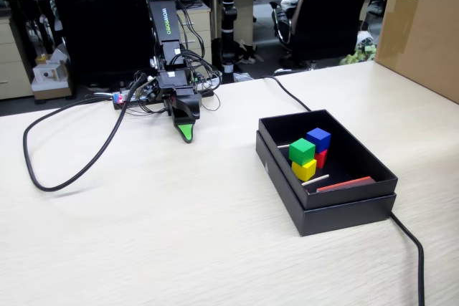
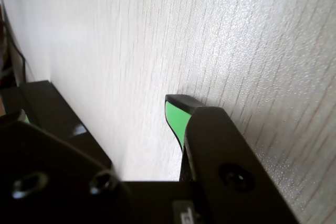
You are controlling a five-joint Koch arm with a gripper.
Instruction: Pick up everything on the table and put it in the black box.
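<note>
Arm folded low, gripper (image 1: 186, 134) tip down on bench (image 1: 179, 234), jaws wide open, holding nothing. Green cube (image 1: 302, 150), blue cube (image 1: 318, 138), yellow cube (image 1: 304, 170), red cube (image 1: 322, 158) clustered inside black box (image 1: 344, 209).

Beige table (image 1: 179, 234) bearing black box (image 1: 337, 209)
</note>
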